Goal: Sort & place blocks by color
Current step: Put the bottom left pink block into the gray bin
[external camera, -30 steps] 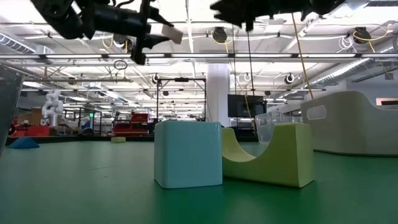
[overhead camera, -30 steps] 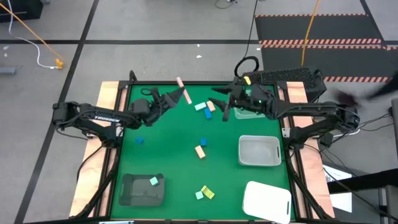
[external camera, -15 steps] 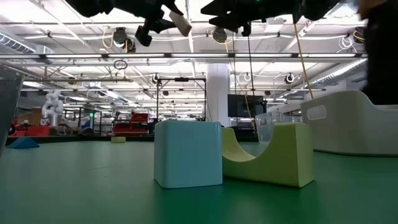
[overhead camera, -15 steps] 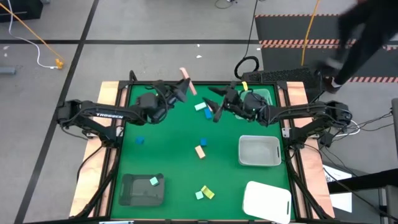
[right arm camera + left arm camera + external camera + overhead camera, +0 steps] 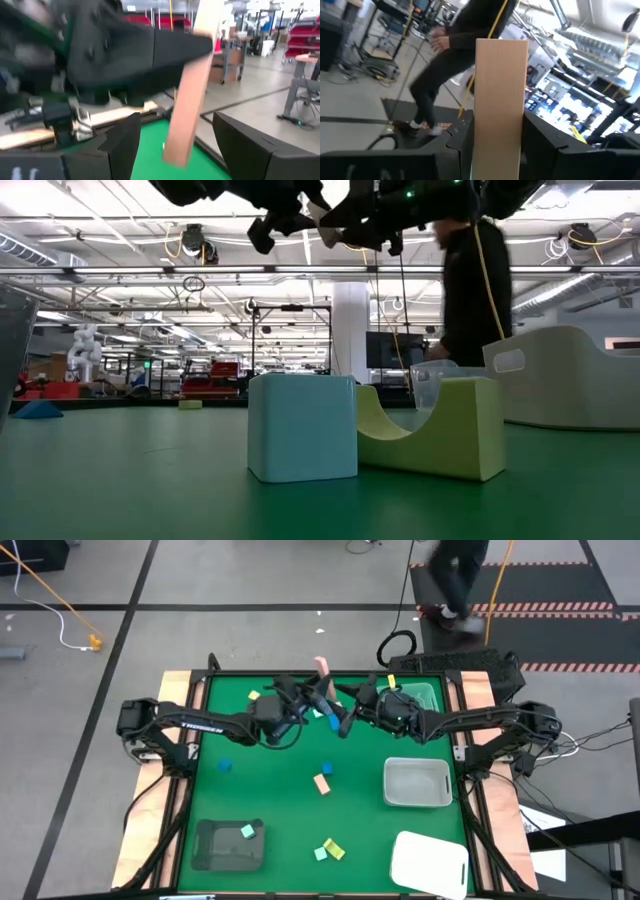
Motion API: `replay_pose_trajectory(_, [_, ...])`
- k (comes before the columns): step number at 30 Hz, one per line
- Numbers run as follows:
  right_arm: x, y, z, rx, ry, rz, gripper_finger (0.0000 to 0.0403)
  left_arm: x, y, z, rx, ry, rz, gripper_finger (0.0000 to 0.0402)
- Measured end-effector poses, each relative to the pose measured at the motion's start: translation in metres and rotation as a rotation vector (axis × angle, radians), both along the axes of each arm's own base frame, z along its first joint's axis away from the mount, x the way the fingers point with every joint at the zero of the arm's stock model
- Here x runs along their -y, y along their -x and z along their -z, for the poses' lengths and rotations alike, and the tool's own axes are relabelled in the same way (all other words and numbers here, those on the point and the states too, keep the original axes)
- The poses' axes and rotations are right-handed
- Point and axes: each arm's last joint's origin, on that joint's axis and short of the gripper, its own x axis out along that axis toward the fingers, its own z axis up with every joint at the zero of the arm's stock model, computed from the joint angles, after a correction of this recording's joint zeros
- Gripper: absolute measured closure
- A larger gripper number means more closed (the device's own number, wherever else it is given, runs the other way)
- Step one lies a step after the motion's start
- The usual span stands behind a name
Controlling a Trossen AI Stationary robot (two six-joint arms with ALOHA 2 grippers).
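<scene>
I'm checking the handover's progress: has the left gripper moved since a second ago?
Yes. In the high view the left gripper, shut on the tan-pink bar, has travelled rightward along the table's far edge, meeting the open right gripper.

Both arms are meeting above the far middle of the tabletop (image 5: 270, 790). The left gripper (image 5: 318, 690) is holding a long block (image 5: 321, 667) up off the surface, and the right gripper (image 5: 340, 720) is hanging just beside it. Loose blocks (image 5: 322, 778) are lying mid-table; trays (image 5: 417, 783) are sitting along the right side, another tray (image 5: 228, 843) at the near left.
</scene>
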Motion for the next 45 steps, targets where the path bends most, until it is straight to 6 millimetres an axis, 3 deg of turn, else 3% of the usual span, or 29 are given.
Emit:
replay_pose_trajectory(14, [-0.008,-0.001,0.007,-0.082,0.002,-0.073,0.0213,0.004,-0.001,0.004,-0.088,0.008,0.105,0.0273])
replay_pose_trajectory(25, [-0.007,0.0,0.011,-0.11,-0.021,-0.042,0.0337,0.004,-0.001,0.007,-0.069,0.064,0.097,0.0272])
replay_pose_trajectory(27, [-0.006,0.0,0.011,-0.119,-0.022,-0.014,0.035,0.004,-0.001,0.007,-0.063,0.071,0.103,0.0251])
replay_pose_trajectory(34, [-0.008,0.0,0.017,-0.175,-0.029,-0.038,0.0357,0.006,-0.001,0.01,-0.101,0.061,0.124,0.0171])
replay_pose_trajectory(39, [-0.007,0.005,0.022,-0.259,-0.044,-0.002,0.0358,0.006,-0.001,0.01,-0.139,0.027,0.111,0.0163])
replay_pose_trajectory(45, [-0.003,0.03,0.024,-0.458,-0.082,0.033,0.0359,0.006,0.001,0.01,-0.184,0.011,0.1,0.0162])
